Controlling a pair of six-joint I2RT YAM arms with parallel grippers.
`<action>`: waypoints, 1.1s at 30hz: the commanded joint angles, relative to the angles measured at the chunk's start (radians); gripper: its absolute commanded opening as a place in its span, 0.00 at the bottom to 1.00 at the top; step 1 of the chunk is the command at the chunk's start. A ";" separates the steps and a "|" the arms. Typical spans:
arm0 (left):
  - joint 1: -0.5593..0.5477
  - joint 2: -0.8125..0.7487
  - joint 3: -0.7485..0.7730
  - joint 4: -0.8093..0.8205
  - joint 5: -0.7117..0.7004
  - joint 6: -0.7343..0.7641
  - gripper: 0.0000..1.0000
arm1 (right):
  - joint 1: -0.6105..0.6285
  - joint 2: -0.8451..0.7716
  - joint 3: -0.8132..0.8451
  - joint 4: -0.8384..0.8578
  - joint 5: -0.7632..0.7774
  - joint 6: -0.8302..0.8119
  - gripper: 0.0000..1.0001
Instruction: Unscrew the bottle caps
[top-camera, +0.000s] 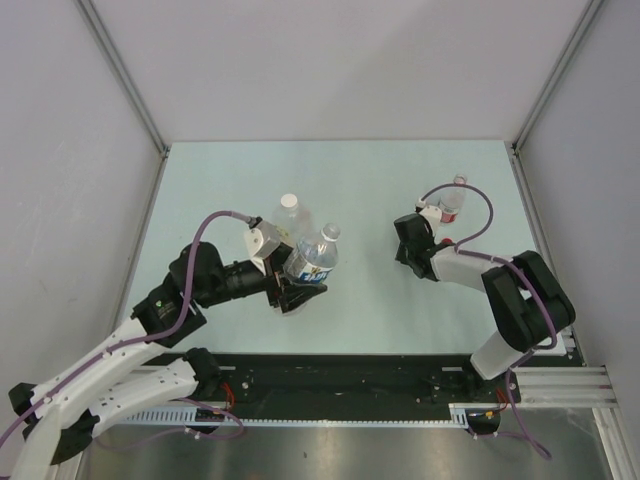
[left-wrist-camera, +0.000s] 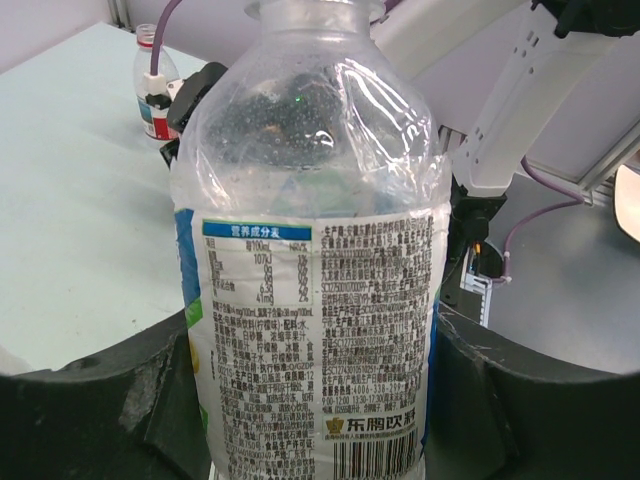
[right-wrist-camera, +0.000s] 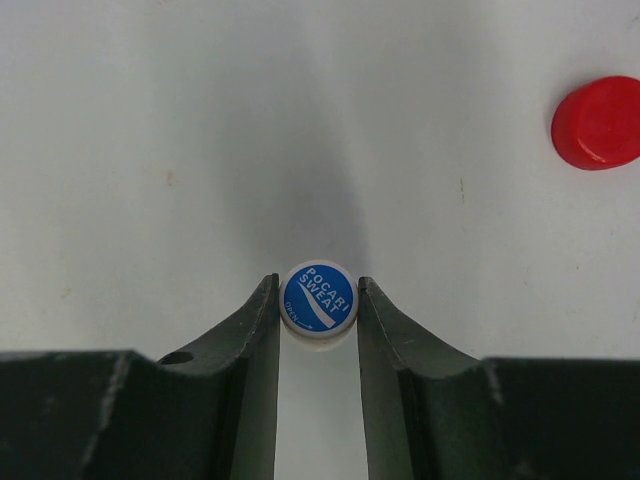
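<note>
On the right side of the desk (top-camera: 380, 180), my right fingers (right-wrist-camera: 250, 340) are narrowed onto the blue cap (right-wrist-camera: 319, 298). They pinch it by its rim at their very tips, printed face up, with its shadow on the surface below. The red cap (right-wrist-camera: 597, 122) lies loose on the desk, far and to the right of it. The red-labelled bottle (top-camera: 453, 200) stands just beyond that arm.

On the left, my left fingers (left-wrist-camera: 120, 400) are clamped around the lower body of the blue-labelled bottle (left-wrist-camera: 315, 250). Its neck looks open and it leans toward the far right. Just behind it stands the large bottle (top-camera: 289, 203), its white cap (top-camera: 289, 200) still screwed on.

The risks, as I judge them:
- **Blue cap:** the hold is shallow — a small round rim at the fingertips could squirt out sideways. If I let go above the desk, it may bounce or roll away.
- **Blue-labelled bottle:** the wall is thin and already creased, so a harder squeeze could buckle it and let it slip.
- **Large bottle:** it stands so near my left wrist that any swing of that arm could knock it over — before its cap has been reached.
</note>
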 joint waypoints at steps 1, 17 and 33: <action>0.004 -0.016 -0.009 0.035 -0.012 0.017 0.00 | -0.019 0.043 0.034 0.042 -0.002 0.021 0.00; 0.004 0.002 -0.029 0.044 -0.008 0.023 0.01 | -0.048 0.213 0.150 -0.041 -0.025 -0.021 0.02; 0.004 0.005 -0.042 0.058 -0.011 0.015 0.02 | -0.042 0.123 0.148 -0.107 -0.042 -0.014 0.53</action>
